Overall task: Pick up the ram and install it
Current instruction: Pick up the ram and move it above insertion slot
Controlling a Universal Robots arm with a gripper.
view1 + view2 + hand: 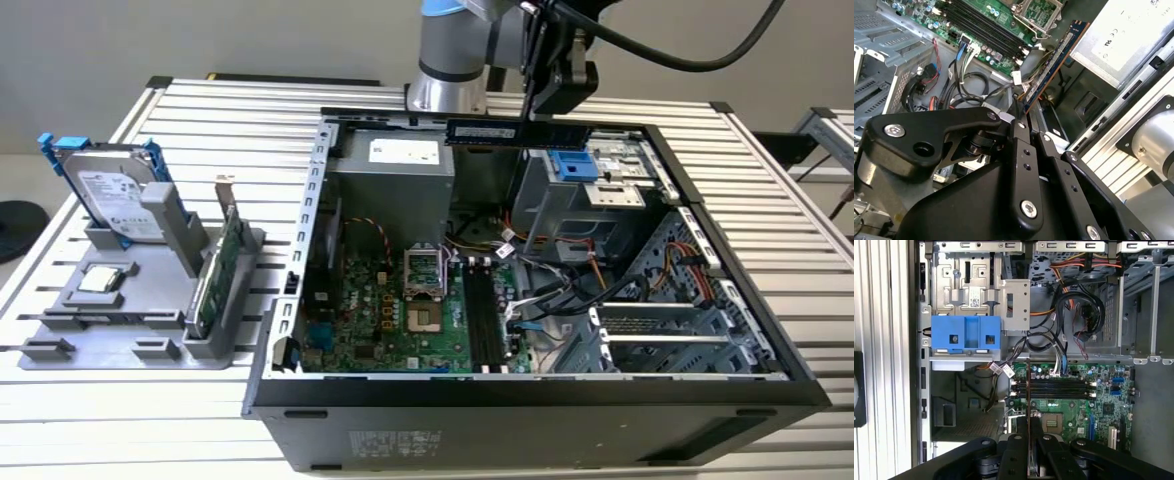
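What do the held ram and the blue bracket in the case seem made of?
The ram: likely rigid laminate circuit board, dark matte face, with a shiny metallic contact row along one edge. The blue bracket: probably moulded plastic, judging by its uniform colour and dull sheen.

Ribbed bare metal for the worktop (107, 440); matt black front and dull grey sheet metal on the case (534, 425); slightly glossy circuit board for the ram (518, 131); matt black jaws.
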